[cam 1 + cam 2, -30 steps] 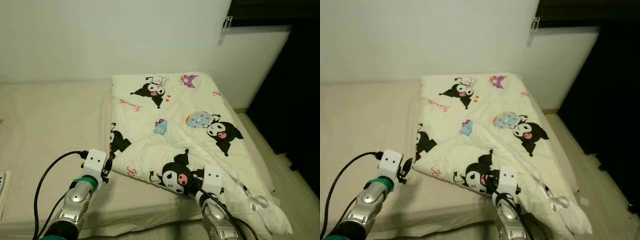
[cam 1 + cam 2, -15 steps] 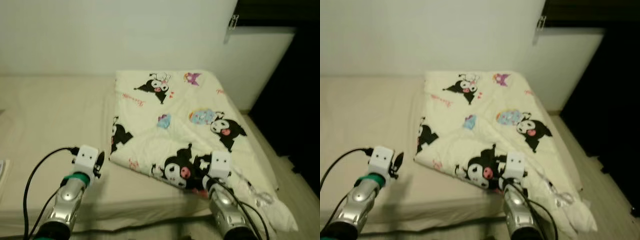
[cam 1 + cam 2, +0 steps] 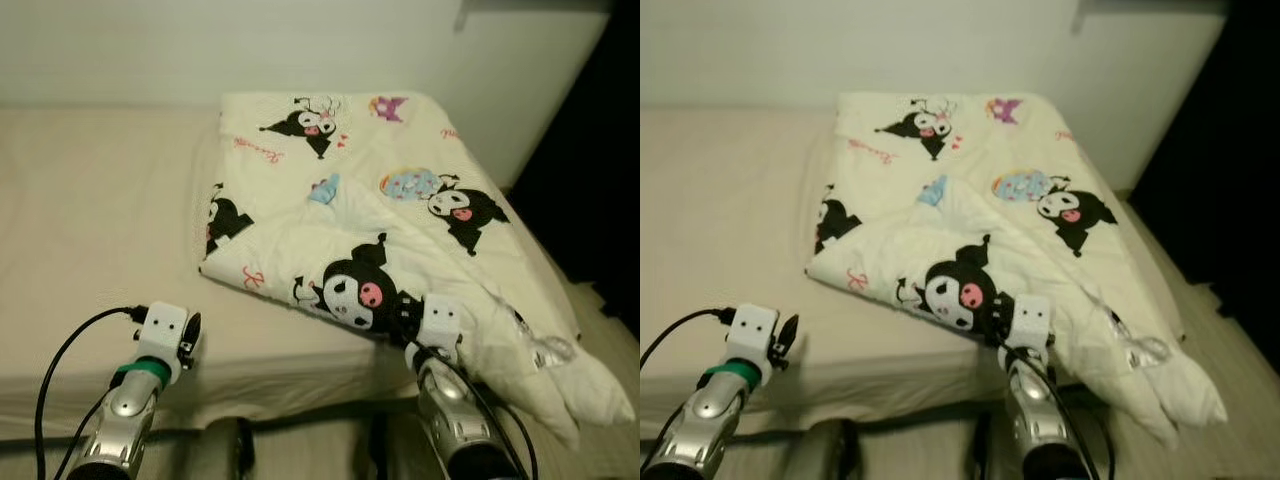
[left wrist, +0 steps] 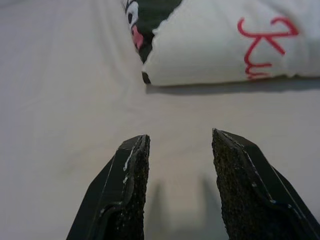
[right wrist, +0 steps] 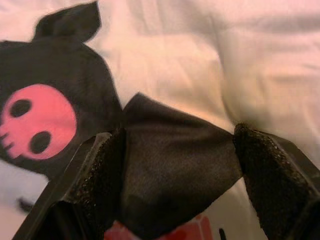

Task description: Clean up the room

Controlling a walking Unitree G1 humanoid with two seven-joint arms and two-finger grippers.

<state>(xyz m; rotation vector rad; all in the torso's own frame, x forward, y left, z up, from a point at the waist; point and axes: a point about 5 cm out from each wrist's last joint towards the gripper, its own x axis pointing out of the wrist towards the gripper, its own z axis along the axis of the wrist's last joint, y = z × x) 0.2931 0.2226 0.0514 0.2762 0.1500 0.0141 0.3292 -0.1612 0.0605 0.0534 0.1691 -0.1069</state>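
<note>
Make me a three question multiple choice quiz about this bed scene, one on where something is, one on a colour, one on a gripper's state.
1. Where does the cream cartoon-print quilt lie?
A. on the robot's right part of the beige mattress, hanging off the corner
B. on the floor
C. spread over the whole mattress

2. What colour is the skull on the black cartoon figure by the right gripper?
A. blue
B. pink
C. green

3. How is the left gripper?
A. shut on the quilt
B. holding a cable
C. open over bare mattress

Answers: 1 A, the eye views show bare mattress on the left and quilt drooping at the near right corner. 2 B, the right wrist view shows it pink. 3 C, its fingers stand apart, short of the quilt's edge.
</note>
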